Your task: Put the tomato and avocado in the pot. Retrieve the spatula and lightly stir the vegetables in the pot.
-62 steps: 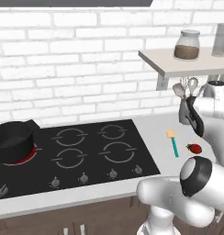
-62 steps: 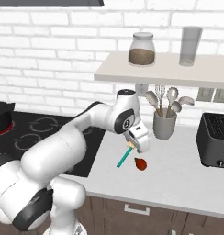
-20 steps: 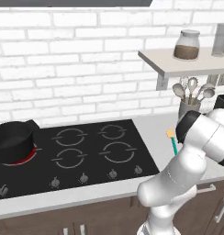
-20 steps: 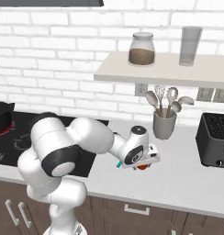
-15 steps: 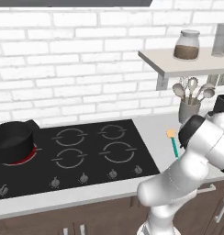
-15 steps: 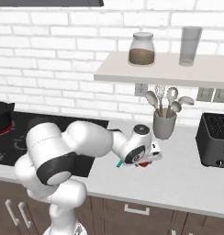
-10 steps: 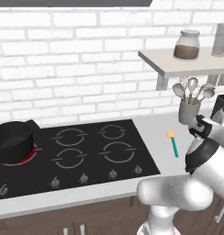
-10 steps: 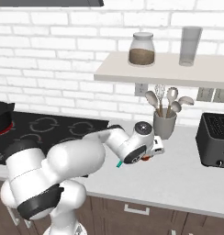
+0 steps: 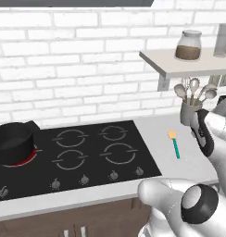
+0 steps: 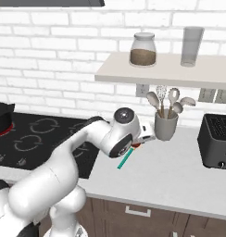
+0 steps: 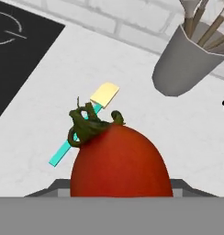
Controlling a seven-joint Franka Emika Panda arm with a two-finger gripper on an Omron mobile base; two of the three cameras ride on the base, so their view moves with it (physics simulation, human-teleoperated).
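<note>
Up close in the hand view, the tomato (image 11: 120, 160) sits right at the fingers with the spatula (image 11: 84, 129) on the desk (image 11: 36, 114) just behind it. From the right base view only a red sliver of it shows beside the utensil crock (image 10: 166, 126), and the pot (image 9: 13, 142) stands well apart, left of the crock. I cannot tell whether the fingers have closed on the tomato.

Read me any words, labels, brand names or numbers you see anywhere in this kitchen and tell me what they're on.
None: no readable text anywhere.
The jar on the shelf has no label.
The stove knobs and the toaster show no legible markings.
The tomato and spatula are plain.
</note>
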